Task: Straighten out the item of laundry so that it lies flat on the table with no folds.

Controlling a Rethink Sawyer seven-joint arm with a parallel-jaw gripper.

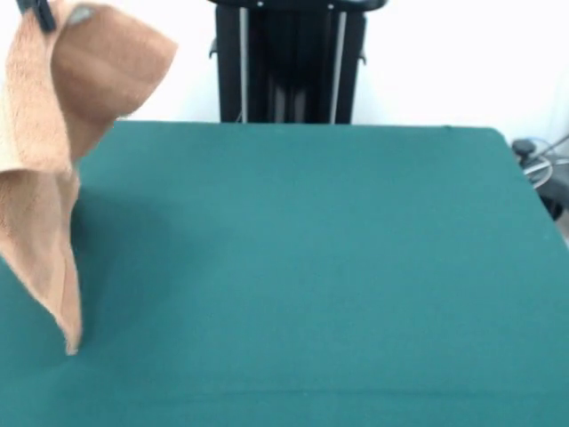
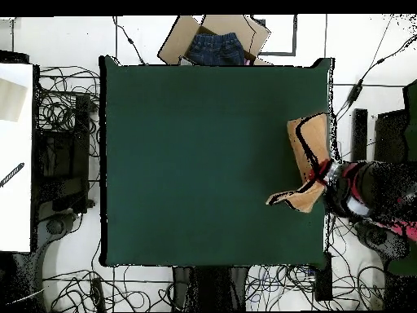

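Observation:
The item of laundry (image 1: 62,133), a light orange-tan terry towel, hangs crumpled and folded in the air at the far left of the front view. Its lowest corner reaches down to about the surface of the green table (image 1: 311,267). At the towel's top, a dark part of my gripper (image 1: 42,13) shows at the picture's upper edge, shut on the cloth. In the overhead view the towel (image 2: 308,151) hangs at the right edge of the table (image 2: 204,163), with the red and black arm (image 2: 366,191) beside it, beyond that edge.
A cardboard box with blue jeans (image 2: 216,45) lies beyond the table's top edge in the overhead view. Cables cover the floor around the table, and a white surface (image 2: 16,155) stands to the left. Dark equipment (image 1: 542,165) sits off the table's right corner.

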